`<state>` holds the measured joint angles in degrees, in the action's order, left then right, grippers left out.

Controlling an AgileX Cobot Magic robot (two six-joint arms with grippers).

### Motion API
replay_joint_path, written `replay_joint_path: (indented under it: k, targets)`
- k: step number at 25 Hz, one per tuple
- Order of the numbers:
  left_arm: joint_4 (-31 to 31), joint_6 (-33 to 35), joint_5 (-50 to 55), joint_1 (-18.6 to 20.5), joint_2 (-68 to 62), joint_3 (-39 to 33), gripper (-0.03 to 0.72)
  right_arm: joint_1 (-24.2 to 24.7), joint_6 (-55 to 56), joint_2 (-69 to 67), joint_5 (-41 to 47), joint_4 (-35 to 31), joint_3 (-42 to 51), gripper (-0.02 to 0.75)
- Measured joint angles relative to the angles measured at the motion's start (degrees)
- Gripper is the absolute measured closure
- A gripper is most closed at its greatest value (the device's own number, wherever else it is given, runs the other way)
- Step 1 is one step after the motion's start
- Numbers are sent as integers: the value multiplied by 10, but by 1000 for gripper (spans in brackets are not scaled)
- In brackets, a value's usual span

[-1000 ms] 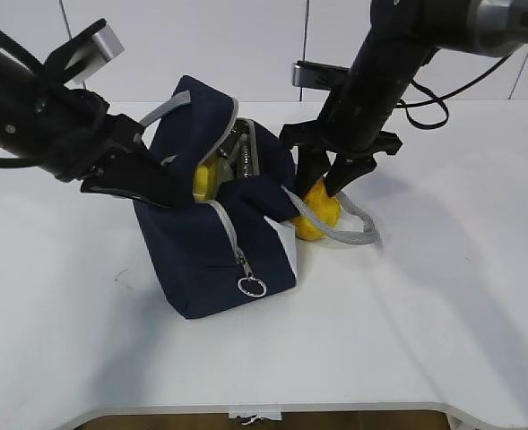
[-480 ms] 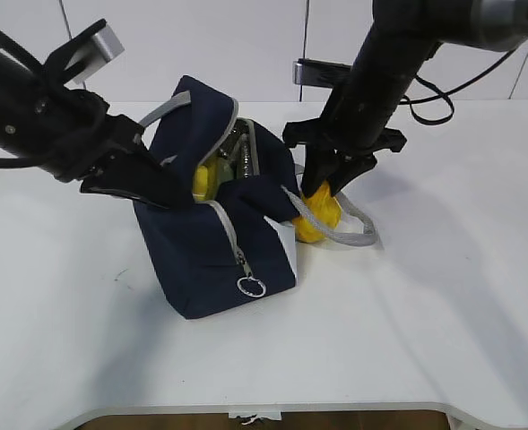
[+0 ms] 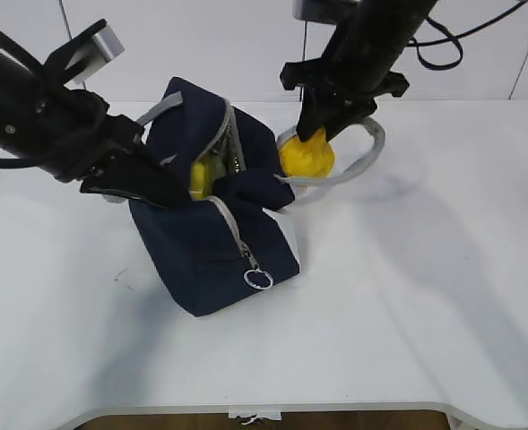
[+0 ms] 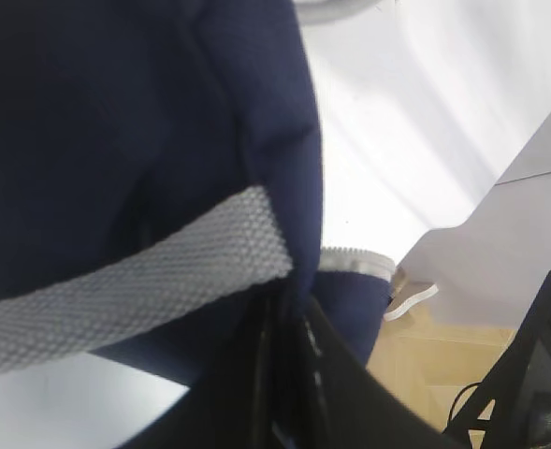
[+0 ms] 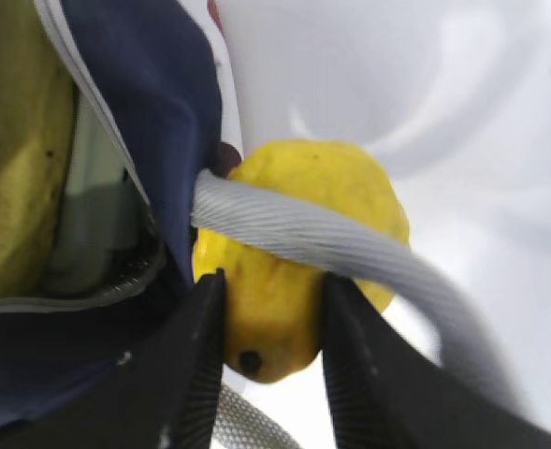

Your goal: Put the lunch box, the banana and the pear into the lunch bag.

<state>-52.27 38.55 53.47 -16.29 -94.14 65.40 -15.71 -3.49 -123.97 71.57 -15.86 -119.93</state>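
Pear (image 5: 298,271) seen close in the right wrist view, clamped between the two dark fingers (image 5: 195,365) of the right gripper (image 5: 270,374), with a grey webbing handle (image 5: 322,238) draped across its upper face; this contact is only partly made out in the exterior view, where the pear (image 3: 306,158) is held clear of the white table (image 3: 425,296), just beside the far rim of the lunch bag (image 3: 205,251). One pear and one bag are counted; two grey handles are visible in the exterior view. A yellow shape (image 3: 201,176), taken for the banana, is seen inside the bag's open mouth, and again at the left edge of the right wrist view. The lunch box cannot be identified. The right arm descends steeply from the upper right. The left gripper (image 3: 142,184) is reached in low from the left against the bag's near side; in the left wrist view only navy fabric and webbing (image 4: 135,295) are shown, and its jaws are shut.
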Motion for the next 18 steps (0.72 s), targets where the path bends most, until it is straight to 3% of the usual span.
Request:
replay_joint_path:
  k: [18]
  targets:
    - [1, 0, 0, 0, 0, 0, 675, 0, 4, 13, 0, -43, 15, 489]
